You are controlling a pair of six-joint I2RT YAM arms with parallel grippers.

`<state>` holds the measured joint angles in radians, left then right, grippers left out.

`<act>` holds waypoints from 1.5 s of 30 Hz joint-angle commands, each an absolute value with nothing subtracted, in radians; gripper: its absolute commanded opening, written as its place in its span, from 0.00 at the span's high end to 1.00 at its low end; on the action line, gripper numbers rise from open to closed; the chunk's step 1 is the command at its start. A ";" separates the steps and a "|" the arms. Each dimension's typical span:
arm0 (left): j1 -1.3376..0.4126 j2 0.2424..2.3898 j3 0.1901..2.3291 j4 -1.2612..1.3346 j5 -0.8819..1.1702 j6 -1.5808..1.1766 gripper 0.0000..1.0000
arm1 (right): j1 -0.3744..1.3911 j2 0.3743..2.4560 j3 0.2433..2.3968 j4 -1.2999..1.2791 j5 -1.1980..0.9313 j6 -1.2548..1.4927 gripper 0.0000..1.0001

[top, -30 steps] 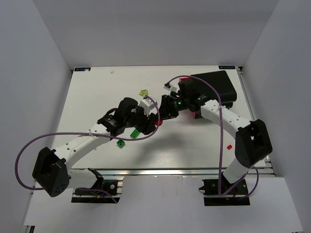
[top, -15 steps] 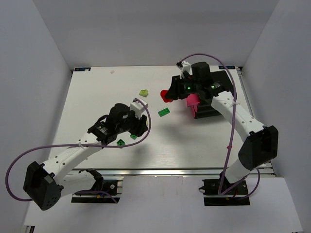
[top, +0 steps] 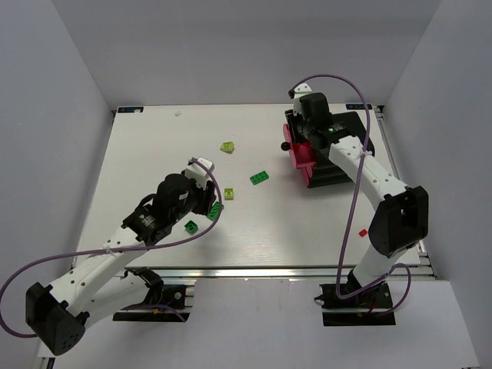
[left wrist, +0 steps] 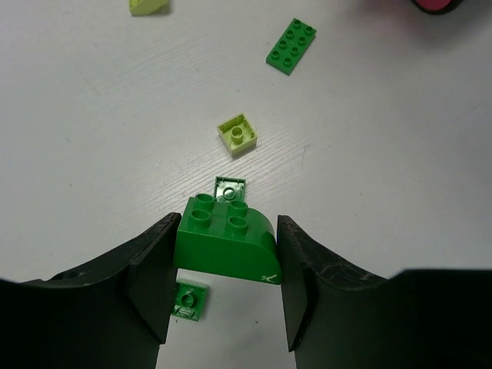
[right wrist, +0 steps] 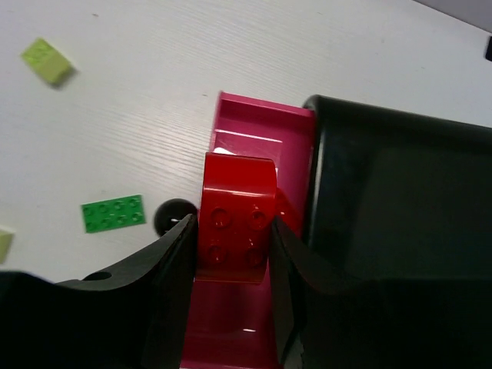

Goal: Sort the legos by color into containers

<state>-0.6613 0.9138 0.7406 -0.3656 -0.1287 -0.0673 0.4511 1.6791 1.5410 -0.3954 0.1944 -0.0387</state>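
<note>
Right wrist, right pincer (right wrist: 231,257) gripping red brick (right wrist: 237,204), over magenta drawer (right wrist: 261,127)

Plain pale grey walls (top: 231,46) enclose the flat white rectangular counter (top: 154,138) at nine, twelve and three o'clock.

Right gripper (right wrist: 231,234) swung from centre to 1 o'clock, red brick (right wrist: 237,200) now over the magenta drawer (right wrist: 257,127); left gripper (left wrist: 227,254) (green brick (left wrist: 223,231) clamped) withdrawn toward 7 o'clock
</note>
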 commanded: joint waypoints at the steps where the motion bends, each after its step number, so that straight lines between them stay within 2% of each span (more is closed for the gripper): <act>1: -0.658 0.865 0.735 -0.364 -0.178 -0.078 0.82 | 0.451 1.663 1.586 -0.373 0.328 -0.104 1.00; 10: -0.658 0.819 0.727 -0.359 -0.175 -0.078 0.82 | 0.446 1.644 1.520 -0.325 0.387 -0.135 1.00; 21: -0.658 0.819 0.724 -0.356 -0.172 -0.078 0.82 | 0.445 1.767 1.655 -0.360 0.333 -0.135 1.00; 24: -0.658 0.818 0.724 -0.357 -0.170 -0.078 0.82 | 0.446 1.776 1.670 -0.367 0.315 -0.137 0.86; 25: -0.658 0.821 0.726 -0.357 -0.170 -0.078 0.82 | 0.446 1.782 1.677 -0.371 0.314 -0.135 0.72; 27: -0.658 0.821 0.726 -0.359 -0.172 -0.080 0.82 | 0.445 1.796 1.692 -0.385 0.311 -0.133 0.61; 28: -0.658 0.819 0.724 -0.357 -0.172 -0.078 0.82 | 0.446 1.798 1.700 -0.394 0.308 -0.132 0.52; 32: -0.658 0.818 0.724 -0.357 -0.172 -0.080 0.82 | 0.445 1.789 1.698 -0.400 0.299 -0.129 0.43; 39: -0.658 0.818 0.724 -0.359 -0.169 -0.081 0.82 | 0.445 1.763 1.697 -0.403 0.293 -0.132 0.44; 43: -0.658 0.812 0.723 -0.359 -0.170 -0.080 0.82 | 0.445 1.753 1.675 -0.399 0.282 -0.135 0.58; 45: -0.658 0.811 0.723 -0.356 -0.170 -0.080 0.82 | 0.446 1.752 1.660 -0.397 0.272 -0.138 0.61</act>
<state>-0.6613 0.8345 0.7280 -0.3656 -0.1627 -0.0719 0.4488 1.7962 1.6562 -0.4164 0.2852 -0.1356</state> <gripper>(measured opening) 0.593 0.403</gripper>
